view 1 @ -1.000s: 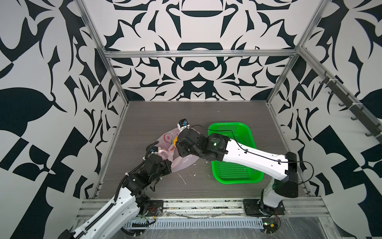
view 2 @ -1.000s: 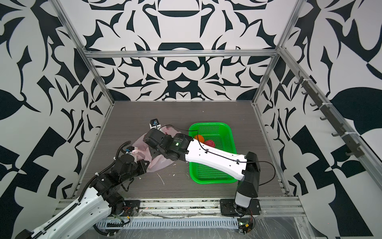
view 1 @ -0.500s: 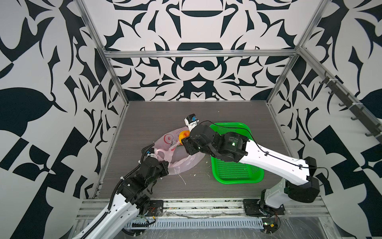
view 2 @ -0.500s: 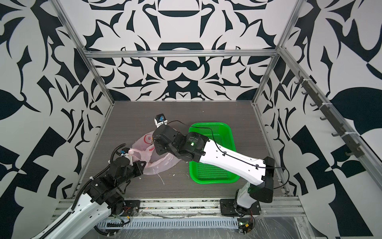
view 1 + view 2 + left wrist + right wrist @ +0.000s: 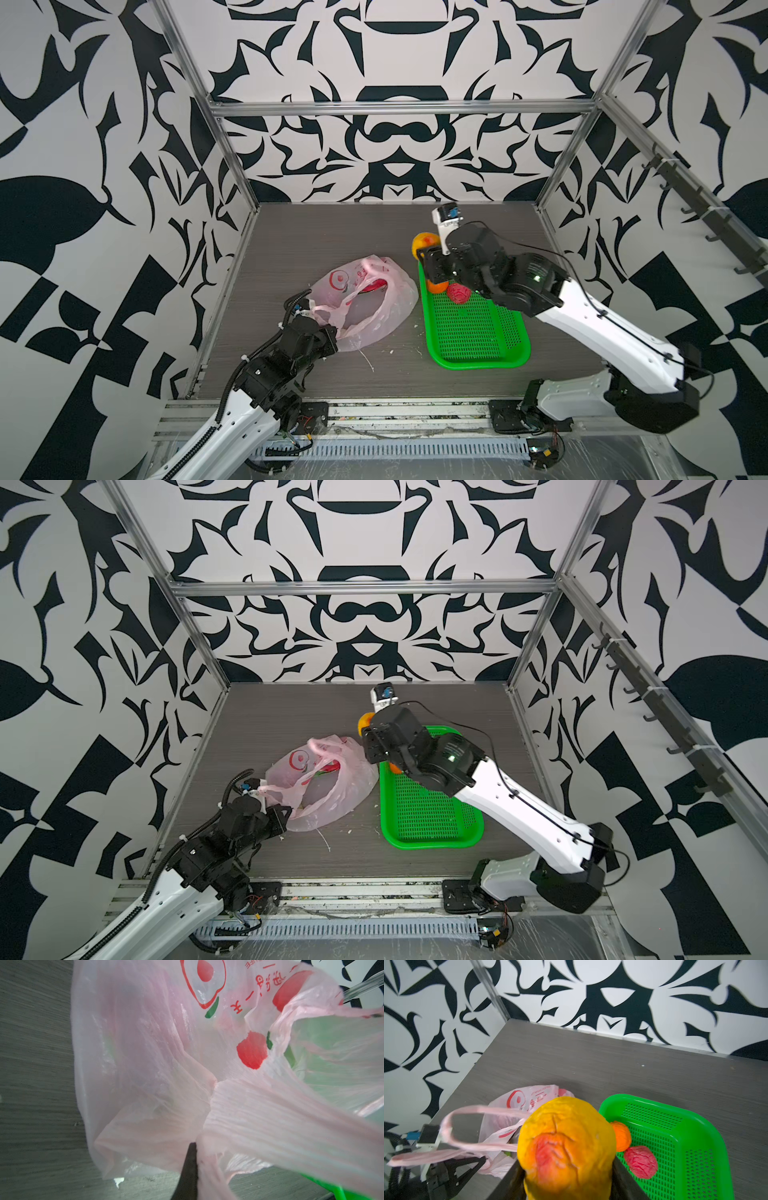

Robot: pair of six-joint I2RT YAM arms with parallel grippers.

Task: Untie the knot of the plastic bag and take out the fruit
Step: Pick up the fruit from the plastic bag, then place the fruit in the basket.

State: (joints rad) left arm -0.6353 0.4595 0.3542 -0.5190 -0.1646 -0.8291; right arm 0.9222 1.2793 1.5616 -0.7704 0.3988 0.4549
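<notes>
Pale pink plastic bag [image 5: 365, 307], green basket [image 5: 478, 332], black-and-white walls [image 5: 395, 158].
Red print (with green leaves) marks the bag; the round fruit [image 5: 566, 1136] in the right gripper [image 5: 569, 1182] is yellow-orange, blushed red; beside it, an orange [image 5: 620, 1136] and a red ball [image 5: 640, 1164].

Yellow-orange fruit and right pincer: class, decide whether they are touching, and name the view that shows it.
Touching. The right wrist view shows the yellow-orange fruit clamped between the dark fingers of the right pincer, its skin pressed against both with no gap.
</notes>
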